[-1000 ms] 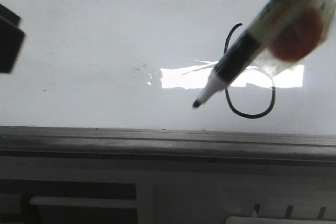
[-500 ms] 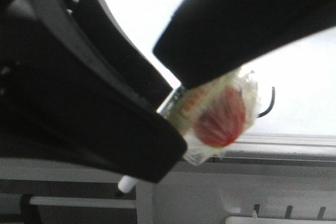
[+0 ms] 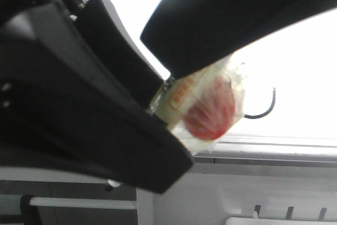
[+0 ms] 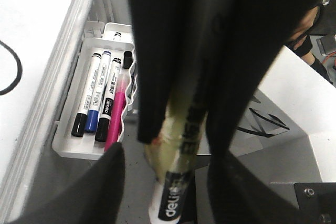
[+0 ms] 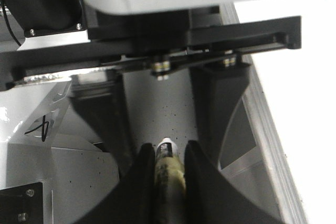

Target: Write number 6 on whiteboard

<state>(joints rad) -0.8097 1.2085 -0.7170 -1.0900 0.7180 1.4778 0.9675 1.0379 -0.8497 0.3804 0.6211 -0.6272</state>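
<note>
My right gripper is shut on the marker pen, whose body is wrapped in yellowish tape with a red patch. In the front view the pen hangs close to the camera over the whiteboard's grey frame. My left gripper is open, its fingers standing either side of the pen's "deli" tip end without touching it. Only a lower curve of the number 6 shows on the whiteboard; the arms hide the rest. A piece of it also shows in the left wrist view.
A white tray beside the board's frame holds black, blue and pink markers. Grey table surface lies below the pen. A white panel with black scribbles lies on the far side from the board.
A second ago the pen's tip hovered over the board beside the full 6. It has since drawn back off the board toward the camera, and my left gripper has come in around it.
</note>
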